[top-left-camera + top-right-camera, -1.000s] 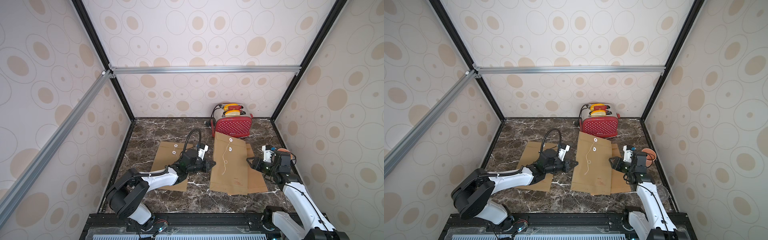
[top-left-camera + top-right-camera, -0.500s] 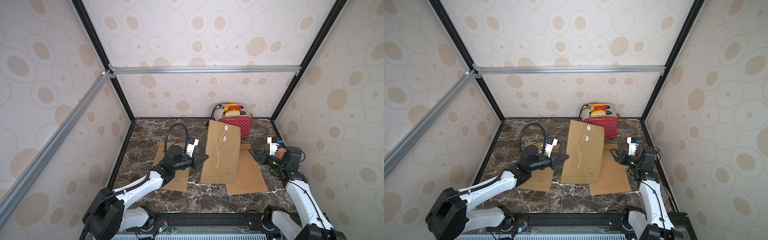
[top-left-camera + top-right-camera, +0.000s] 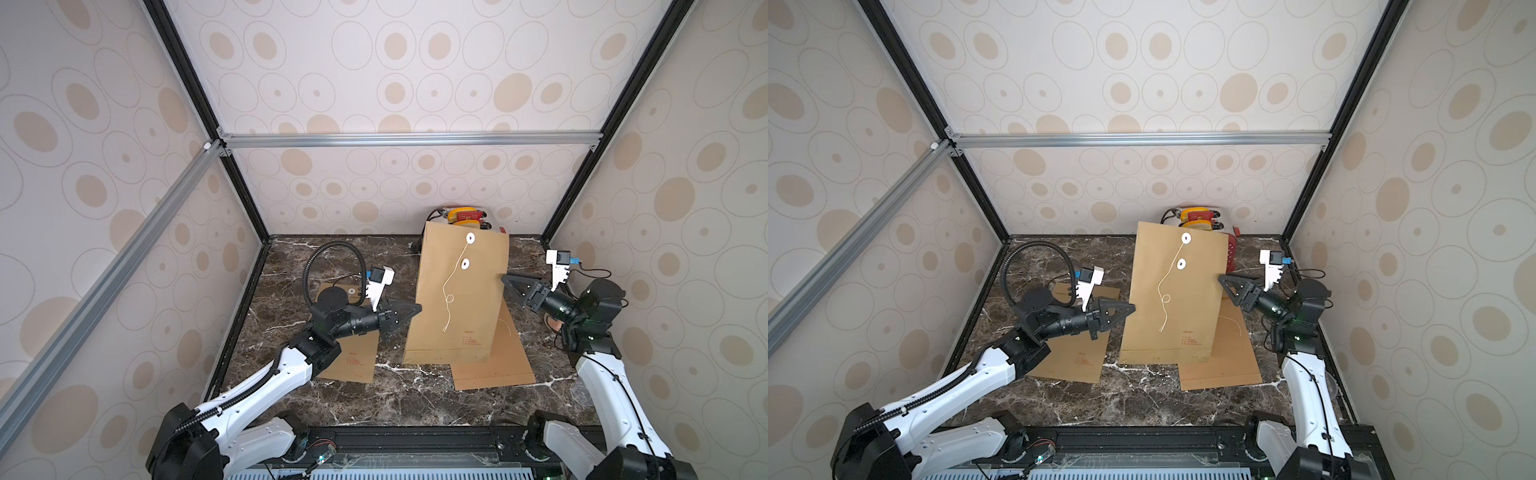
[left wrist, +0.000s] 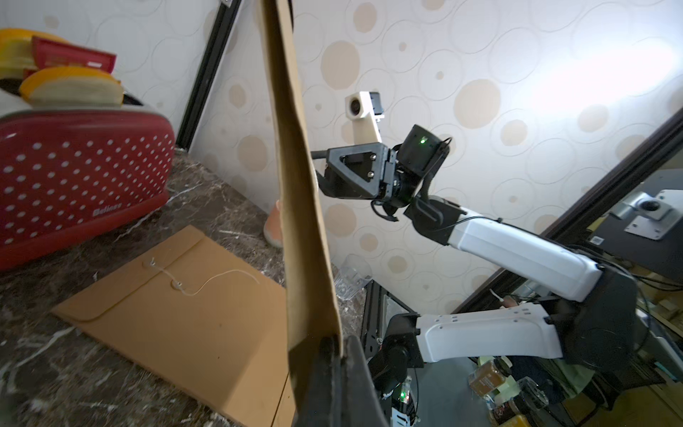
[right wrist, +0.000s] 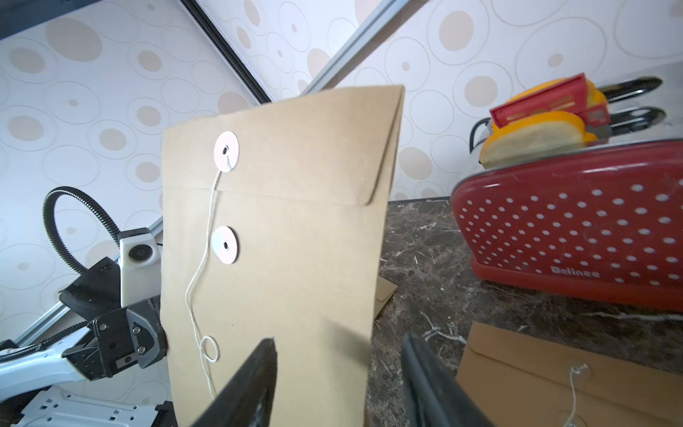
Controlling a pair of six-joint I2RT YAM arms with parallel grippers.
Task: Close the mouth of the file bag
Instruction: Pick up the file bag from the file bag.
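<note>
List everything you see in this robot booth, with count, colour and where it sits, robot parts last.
held file bag: one, brown, upright mid-table
flat file bags: two, brown, lying on the table either side of the upright one
string: one, white, hanging loose from the upper disc
discs: two, white, on the held file bag
toaster: one, red with white dots, back of table
toy bread: two, yellow-crusted, in the toaster
table: one, dark marble
left gripper: black, shut on the held file bag's edge
right gripper: black, open, by the opposite edge
</note>
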